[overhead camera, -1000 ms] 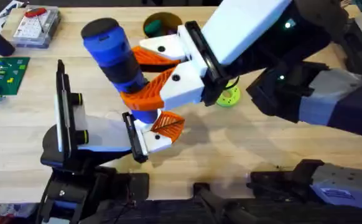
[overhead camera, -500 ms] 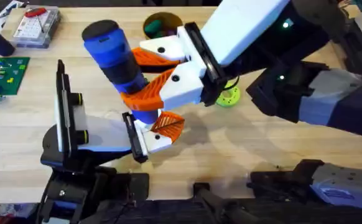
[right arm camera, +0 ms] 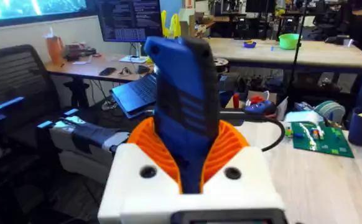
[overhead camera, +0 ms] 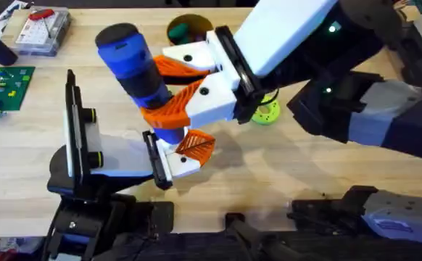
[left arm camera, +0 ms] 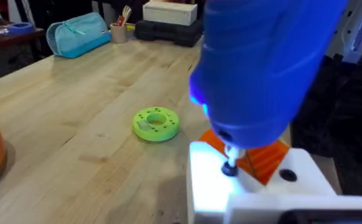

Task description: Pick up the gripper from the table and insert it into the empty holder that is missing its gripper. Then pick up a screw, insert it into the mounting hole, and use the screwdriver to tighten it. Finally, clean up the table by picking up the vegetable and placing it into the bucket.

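While the right arm reaches across the table [overhead camera: 327, 188], its gripper [overhead camera: 189, 87] has its 2 white fingers with orange pads clamped around the blue body of the screwdriver [overhead camera: 135, 69], which stands nearly upright with its dark cap toward the camera. Judging by this, the step in hand is tightening the screw, so the tool should stay square to the mount and press straight down along its own axis; any lean risks the bit camming out.

Below it, the holder [overhead camera: 169, 161] sits at the end of the white-and-black arm near the left side, with the gripper [overhead camera: 196, 147], the orange ribbed wedge, already seated in it. From the left wrist view, the thin metal bit meets a small dark screw head [left arm camera: 230, 168] on the white face of the holder [left arm camera: 262, 193], beside the orange wedge [left arm camera: 265, 158]. Light, steady pressure looks wise, since the plastic mount could shift. I cannot tell how the left arm's own fingers stand.

Farther back, the bucket [overhead camera: 189, 29] stands at the far edge with something green inside, apparently the vegetable [overhead camera: 180, 32]. A lime-green ring [overhead camera: 266, 112] lies on the wood by the right arm.
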You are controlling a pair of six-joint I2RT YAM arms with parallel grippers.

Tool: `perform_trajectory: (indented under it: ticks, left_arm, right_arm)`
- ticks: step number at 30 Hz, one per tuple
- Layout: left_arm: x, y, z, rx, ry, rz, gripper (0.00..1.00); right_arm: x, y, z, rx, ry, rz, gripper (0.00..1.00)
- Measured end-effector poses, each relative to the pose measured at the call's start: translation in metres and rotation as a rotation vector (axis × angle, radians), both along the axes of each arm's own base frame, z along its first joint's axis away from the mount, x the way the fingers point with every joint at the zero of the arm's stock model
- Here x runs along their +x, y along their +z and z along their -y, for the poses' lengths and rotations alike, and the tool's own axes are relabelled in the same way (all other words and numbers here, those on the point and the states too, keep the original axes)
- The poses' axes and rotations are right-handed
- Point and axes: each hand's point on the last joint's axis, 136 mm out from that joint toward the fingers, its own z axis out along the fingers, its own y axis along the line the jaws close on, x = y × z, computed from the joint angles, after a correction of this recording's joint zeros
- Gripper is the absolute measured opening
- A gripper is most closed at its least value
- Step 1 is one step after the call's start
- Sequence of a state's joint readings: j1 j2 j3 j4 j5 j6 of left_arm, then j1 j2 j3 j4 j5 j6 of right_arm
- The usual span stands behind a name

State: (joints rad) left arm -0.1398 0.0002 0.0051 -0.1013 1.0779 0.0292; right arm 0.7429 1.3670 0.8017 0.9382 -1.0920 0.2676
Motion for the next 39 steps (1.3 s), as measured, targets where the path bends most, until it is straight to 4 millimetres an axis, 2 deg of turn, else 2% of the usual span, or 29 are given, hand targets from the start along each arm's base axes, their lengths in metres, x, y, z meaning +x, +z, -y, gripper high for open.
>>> perform_trajectory:
  ticks: [39]
  left_arm:
    - [-0.0004, -0.0001, 0.0001, -0.001, -0.002, -0.004, 0.016]
  right_arm:
    - [0.0029, -0.0058, -0.0016, -0.023, -0.012, -0.020, 0.108]
